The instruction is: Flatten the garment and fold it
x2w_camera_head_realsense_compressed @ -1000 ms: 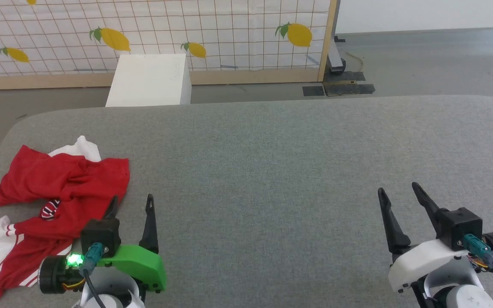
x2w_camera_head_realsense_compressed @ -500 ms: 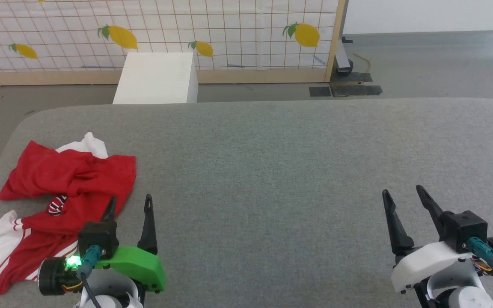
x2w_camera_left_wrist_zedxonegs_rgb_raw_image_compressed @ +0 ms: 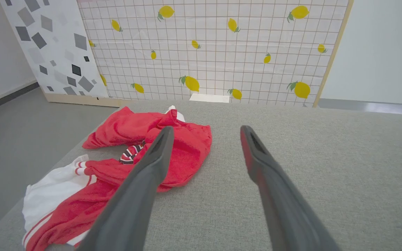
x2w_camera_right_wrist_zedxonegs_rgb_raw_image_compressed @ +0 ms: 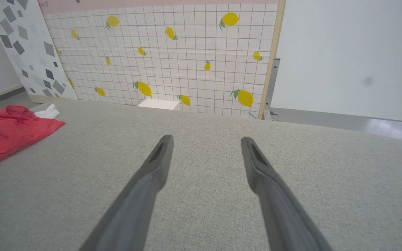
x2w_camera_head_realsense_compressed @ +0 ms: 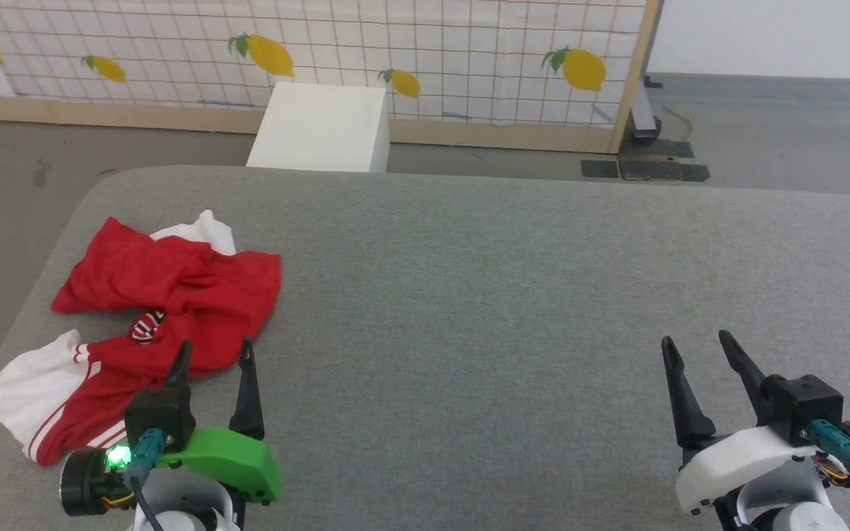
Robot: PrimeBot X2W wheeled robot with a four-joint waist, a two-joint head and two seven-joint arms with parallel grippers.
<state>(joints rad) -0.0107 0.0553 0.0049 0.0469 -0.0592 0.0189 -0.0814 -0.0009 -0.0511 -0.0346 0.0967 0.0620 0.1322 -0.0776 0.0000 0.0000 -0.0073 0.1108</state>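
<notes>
The garment (x2w_camera_head_realsense_compressed: pixel 174 295) is a red shirt with white sleeves, lying crumpled near the left end of the grey table (x2w_camera_head_realsense_compressed: pixel 484 295). Its striped round badge shows in a fold; letters and number are hidden. My left gripper (x2w_camera_head_realsense_compressed: pixel 215 352) hangs open just in front of the shirt's near edge, nothing between its fingers. In the left wrist view the garment (x2w_camera_left_wrist_zedxonegs_rgb_raw_image_compressed: pixel 187 150) lies left of and behind the open left gripper (x2w_camera_left_wrist_zedxonegs_rgb_raw_image_compressed: pixel 204 129). My right gripper (x2w_camera_head_realsense_compressed: pixel 694 339) stands open over bare table at the lower right. The right wrist view has the garment (x2w_camera_right_wrist_zedxonegs_rgb_raw_image_compressed: pixel 9 132) at far left, away from the right gripper (x2w_camera_right_wrist_zedxonegs_rgb_raw_image_compressed: pixel 206 137).
A white box (x2w_camera_head_realsense_compressed: pixel 322 129) stands on the floor behind the table, in front of a lemon-print grid panel (x2w_camera_head_realsense_compressed: pixel 395 51). The table's left edge runs close by the shirt's white sleeve (x2w_camera_head_realsense_compressed: pixel 26 383). Bare grey surface spreads between the two grippers.
The head camera has turned left, so the whole scene shifted right in view. The garment lies as before and both grippers stay open in their places.
</notes>
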